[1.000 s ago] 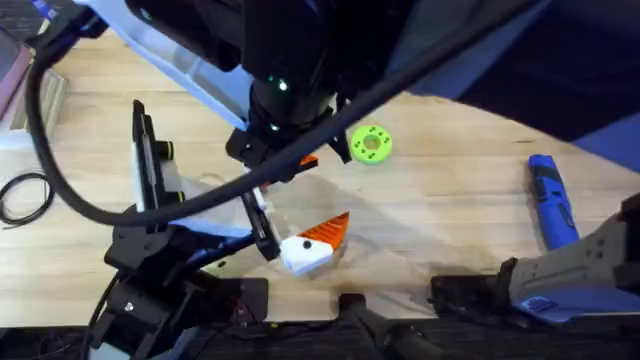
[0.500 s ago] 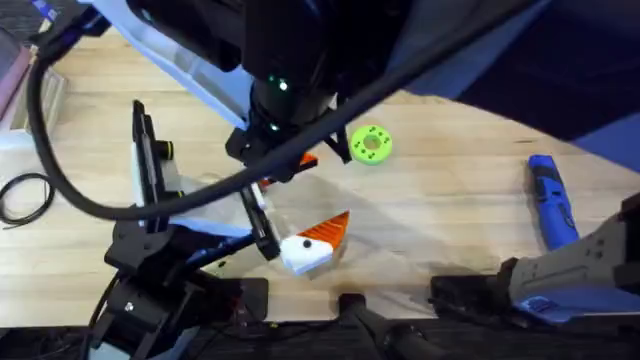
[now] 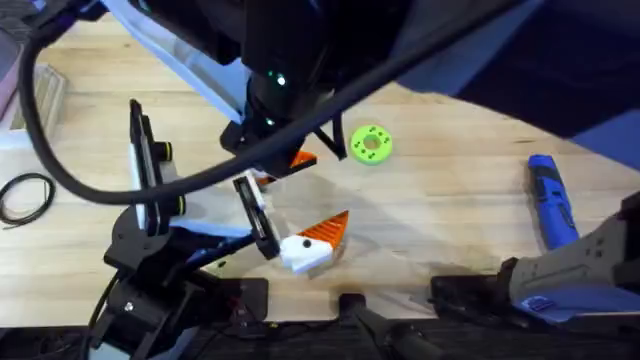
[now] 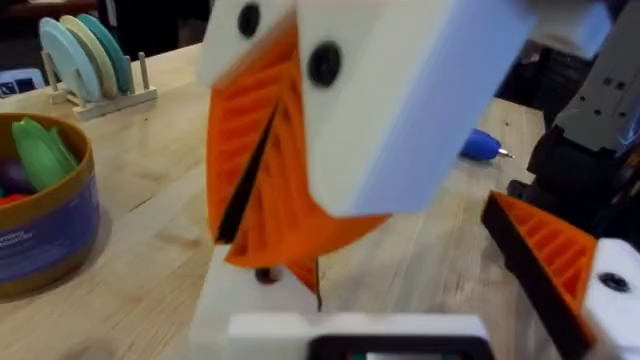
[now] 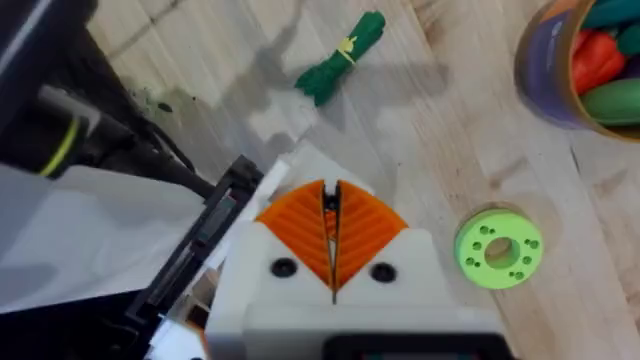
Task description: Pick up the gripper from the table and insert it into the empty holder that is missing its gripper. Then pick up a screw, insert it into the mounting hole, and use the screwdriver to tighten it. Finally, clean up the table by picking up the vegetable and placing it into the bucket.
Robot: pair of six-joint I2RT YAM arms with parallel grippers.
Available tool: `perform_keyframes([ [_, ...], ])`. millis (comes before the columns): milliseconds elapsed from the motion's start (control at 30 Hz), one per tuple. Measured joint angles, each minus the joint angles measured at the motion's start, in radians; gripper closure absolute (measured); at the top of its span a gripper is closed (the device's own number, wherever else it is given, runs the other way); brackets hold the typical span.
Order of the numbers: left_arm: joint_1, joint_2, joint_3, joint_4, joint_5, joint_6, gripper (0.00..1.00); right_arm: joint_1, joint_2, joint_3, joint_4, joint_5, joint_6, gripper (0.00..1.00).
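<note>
Bucket (image 5: 560, 70) holds red, green toys; vegetable (image 5: 340, 58) on table; right hand closed, left hand wide open, both empty

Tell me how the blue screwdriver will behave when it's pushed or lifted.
The screwdriver lies on its side on the table, and its body looks cylindrical, so a sideways push would probably roll it. It looks rigid, not floppy. The smooth plastic shell may slip in a light pinch, so gripping across the middle seems safer.

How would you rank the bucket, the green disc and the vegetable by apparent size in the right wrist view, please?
1. The bucket, largest although cut off by the frame edge.
2. The green disc and the vegetable look about alike, one round and one slim, so I would not rank them.
</note>
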Motion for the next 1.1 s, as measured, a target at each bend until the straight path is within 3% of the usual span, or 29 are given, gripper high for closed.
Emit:
perform_keyframes([
  [1100, 0.0, 0.0, 0.0, 0.0, -0.004, -0.018, 0.014, -0.005, 0.0, 0.0, -0.063, -0.033, 0.079, 0.996],
])
